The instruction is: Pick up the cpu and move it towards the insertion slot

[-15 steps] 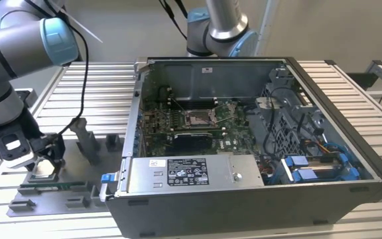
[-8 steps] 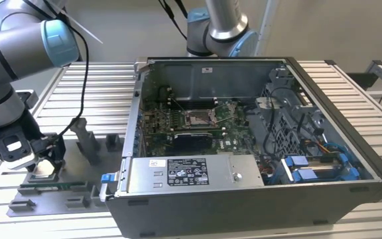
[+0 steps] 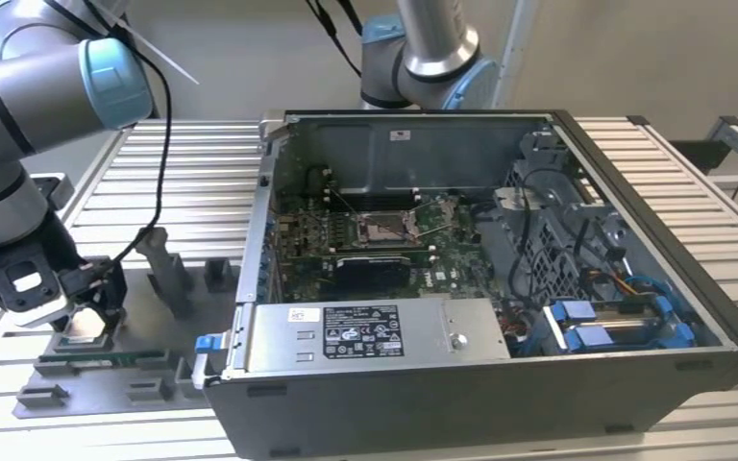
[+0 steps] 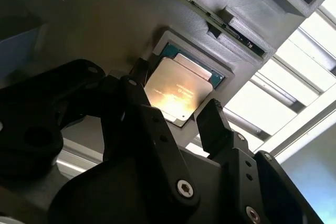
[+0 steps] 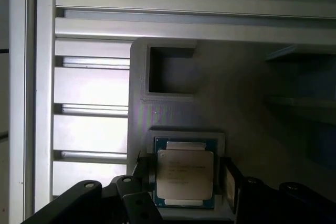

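Observation:
The cpu [image 4: 178, 87] is a flat silver-grey square chip lying in a shallow pocket of a grey holder block [image 5: 173, 114]; the first wrist view shows the cpu [image 5: 185, 174] too. My gripper [image 4: 176, 95] hangs low over it, open, one black finger on each side of the chip and a small gap to its edges. In the exterior view the gripper [image 3: 81, 322] is at the far left, over the holder [image 3: 151, 375]. The insertion slot [image 3: 384, 228], a silvery frame with a brownish centre, lies on the motherboard inside the open computer case, well off to the exterior view's right of my gripper.
The open computer case [image 3: 472, 384] stands with tall metal walls and a power supply box [image 3: 369, 331] at its near edge. A green memory stick [image 3: 100, 360] lies in the holder beside the cpu pocket. A second arm [image 3: 427, 48] stands behind the case. Slatted aluminium table [image 3: 189, 182] all around.

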Motion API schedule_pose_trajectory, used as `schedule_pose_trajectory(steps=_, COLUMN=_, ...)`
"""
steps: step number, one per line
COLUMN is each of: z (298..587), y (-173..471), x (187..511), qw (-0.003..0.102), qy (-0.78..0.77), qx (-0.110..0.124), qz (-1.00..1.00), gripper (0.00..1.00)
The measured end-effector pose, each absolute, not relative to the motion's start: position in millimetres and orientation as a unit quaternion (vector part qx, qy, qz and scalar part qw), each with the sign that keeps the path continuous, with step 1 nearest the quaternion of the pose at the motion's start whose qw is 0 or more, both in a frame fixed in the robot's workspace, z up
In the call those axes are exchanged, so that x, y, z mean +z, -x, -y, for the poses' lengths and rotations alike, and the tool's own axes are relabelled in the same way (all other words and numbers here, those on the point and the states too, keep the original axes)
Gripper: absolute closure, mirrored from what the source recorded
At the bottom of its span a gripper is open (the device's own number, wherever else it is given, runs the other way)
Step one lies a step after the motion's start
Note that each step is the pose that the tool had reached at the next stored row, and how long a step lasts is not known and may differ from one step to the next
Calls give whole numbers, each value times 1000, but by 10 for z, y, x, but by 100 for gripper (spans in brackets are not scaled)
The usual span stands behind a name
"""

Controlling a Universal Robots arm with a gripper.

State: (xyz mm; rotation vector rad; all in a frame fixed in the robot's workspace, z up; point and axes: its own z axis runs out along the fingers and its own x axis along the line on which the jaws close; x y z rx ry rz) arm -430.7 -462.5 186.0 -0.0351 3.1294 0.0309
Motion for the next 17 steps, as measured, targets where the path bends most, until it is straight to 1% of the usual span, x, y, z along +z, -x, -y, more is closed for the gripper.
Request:
schedule_pose_trajectory(steps=5, z=4625, y=4307, x=1860, qw=6, qy=11, qx=10, qz=-1000, gripper=0)
schedule_pose_trajectory(steps=6, z=4625, y=4307, x=1860, qw=6, qy=11, qx=10, qz=-1000, gripper=100)
schedule_pose_trajectory(steps=17, z=4625, y=4307, x=1859, qw=6, qy=11, qx=10, qz=-1000, gripper=100)
